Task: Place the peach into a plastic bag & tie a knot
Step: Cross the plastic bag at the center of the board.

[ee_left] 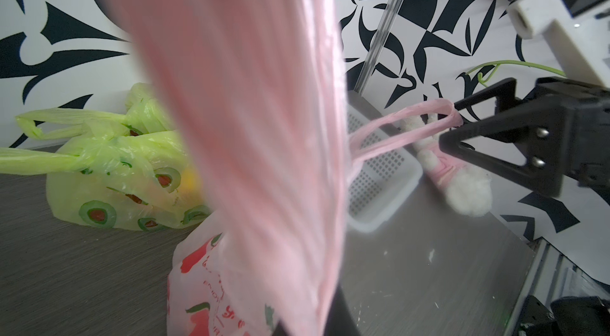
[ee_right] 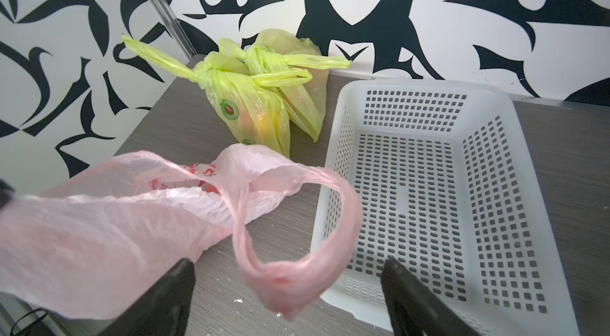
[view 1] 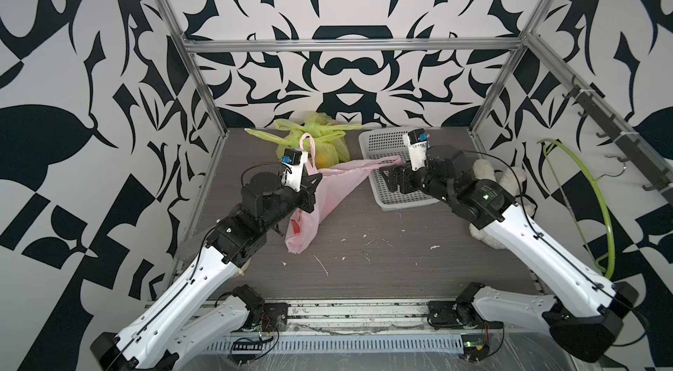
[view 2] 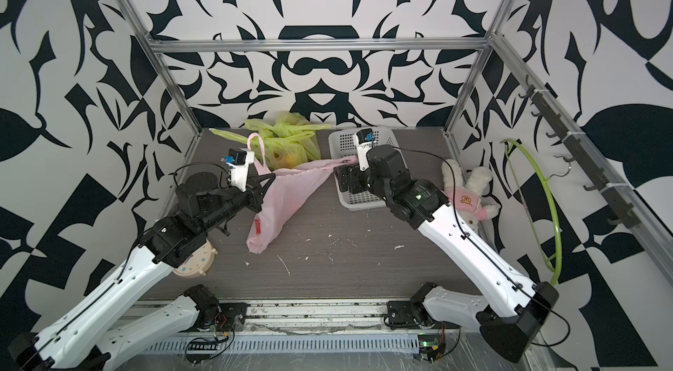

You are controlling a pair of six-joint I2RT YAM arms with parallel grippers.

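**Two hands, one pink bag**

In both top views, your left hand (view 1: 315, 180) is clamped on the pink bag (view 1: 320, 201), which sags to the desk (view 1: 400, 260) between the arms. In the left wrist view, pink film fills the middle. In the right wrist view, your right hand (ee_right: 287, 263) stands wide, with the handle loop (ee_right: 343, 205) hanging between its fingers. You cannot tell whether the peach is inside.

Both top views look steeply down from the front over the whole grey wood-grain desk (view 1: 382, 260). Each wrist view sits close above it; both share the white perforated plastic basket (ee_right: 412, 86).
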